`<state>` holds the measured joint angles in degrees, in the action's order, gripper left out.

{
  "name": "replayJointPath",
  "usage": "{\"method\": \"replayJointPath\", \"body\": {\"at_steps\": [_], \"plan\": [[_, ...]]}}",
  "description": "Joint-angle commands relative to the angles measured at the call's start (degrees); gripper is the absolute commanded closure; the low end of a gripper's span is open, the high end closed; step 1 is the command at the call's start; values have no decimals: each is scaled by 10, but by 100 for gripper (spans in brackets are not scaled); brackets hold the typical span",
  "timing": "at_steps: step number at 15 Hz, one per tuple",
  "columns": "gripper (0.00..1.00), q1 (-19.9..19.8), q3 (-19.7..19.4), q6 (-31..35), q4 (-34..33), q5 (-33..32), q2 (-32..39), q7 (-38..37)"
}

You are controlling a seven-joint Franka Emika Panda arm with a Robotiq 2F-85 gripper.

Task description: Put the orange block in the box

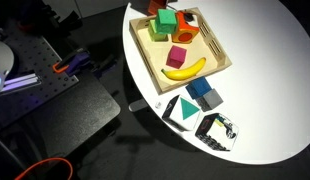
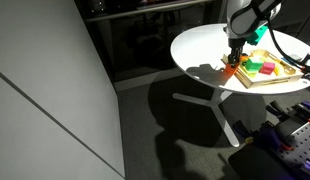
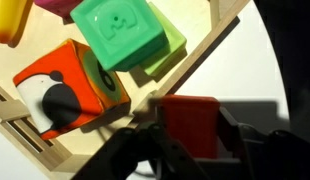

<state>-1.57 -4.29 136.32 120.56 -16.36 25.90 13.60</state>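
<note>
The orange block (image 3: 190,125) is orange-red and sits between my gripper's (image 3: 185,140) dark fingers, which are shut on it. In the wrist view it hangs just outside the light-wood rim of the box (image 3: 185,75), over the white table. In an exterior view the gripper (image 2: 232,62) holds the block (image 2: 230,71) at the left edge of the box (image 2: 257,82). In the exterior view from above, the box (image 1: 145,58) is in full view, but the gripper is beyond the top edge.
The box holds a green block (image 1: 167,20), an orange piece with a dark printed patch, a magenta cube (image 1: 176,55) and a banana (image 1: 185,68). A blue block (image 1: 202,92) and black-and-white patterned pieces (image 1: 217,130) lie on the round white table (image 1: 265,90).
</note>
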Motion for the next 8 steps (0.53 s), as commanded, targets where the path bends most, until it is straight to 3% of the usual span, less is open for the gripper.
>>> {"method": "replayJointPath", "body": {"at_steps": [1, 8], "plan": [[73, -11, 5, -27, 19, 11, -54, 1], [73, -24, -2, -56, 56, 24, -139, -7]]}}
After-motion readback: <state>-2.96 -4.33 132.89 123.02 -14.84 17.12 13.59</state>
